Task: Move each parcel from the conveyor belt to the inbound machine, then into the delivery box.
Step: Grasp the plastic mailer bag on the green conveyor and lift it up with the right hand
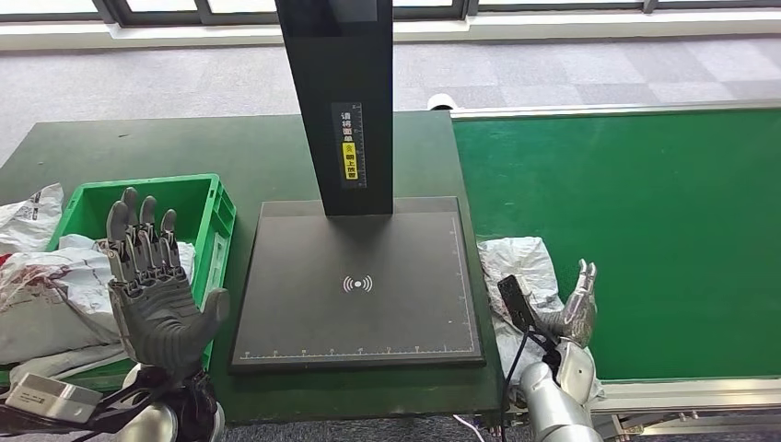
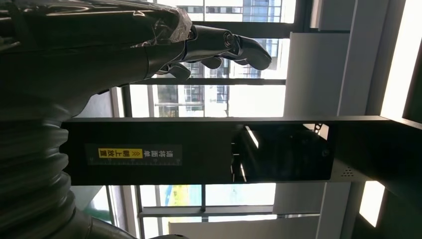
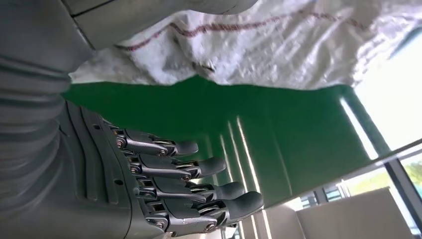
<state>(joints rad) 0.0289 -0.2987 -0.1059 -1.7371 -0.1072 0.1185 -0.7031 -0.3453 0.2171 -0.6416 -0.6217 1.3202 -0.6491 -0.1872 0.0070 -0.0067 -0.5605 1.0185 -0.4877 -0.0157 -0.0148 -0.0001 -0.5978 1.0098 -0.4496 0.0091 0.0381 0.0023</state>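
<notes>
A crumpled white parcel (image 1: 522, 267) lies at the near left edge of the green conveyor belt (image 1: 645, 212). My right hand (image 1: 577, 308) is just right of it, fingers straight and apart, holding nothing; the right wrist view shows the same parcel (image 3: 259, 45) beside the fingers (image 3: 199, 184). The inbound machine's black scan plate (image 1: 359, 285) with its dark post (image 1: 341, 101) is bare. My left hand (image 1: 155, 285) is raised, palm open, in front of the green delivery box (image 1: 198, 193), which holds white parcels (image 1: 64, 285).
Another white bag (image 1: 28, 216) lies left of the box on the dark green table (image 1: 230, 147). The left wrist view shows the machine's post (image 2: 224, 154) and windows behind it. Grey carpet lies beyond the table.
</notes>
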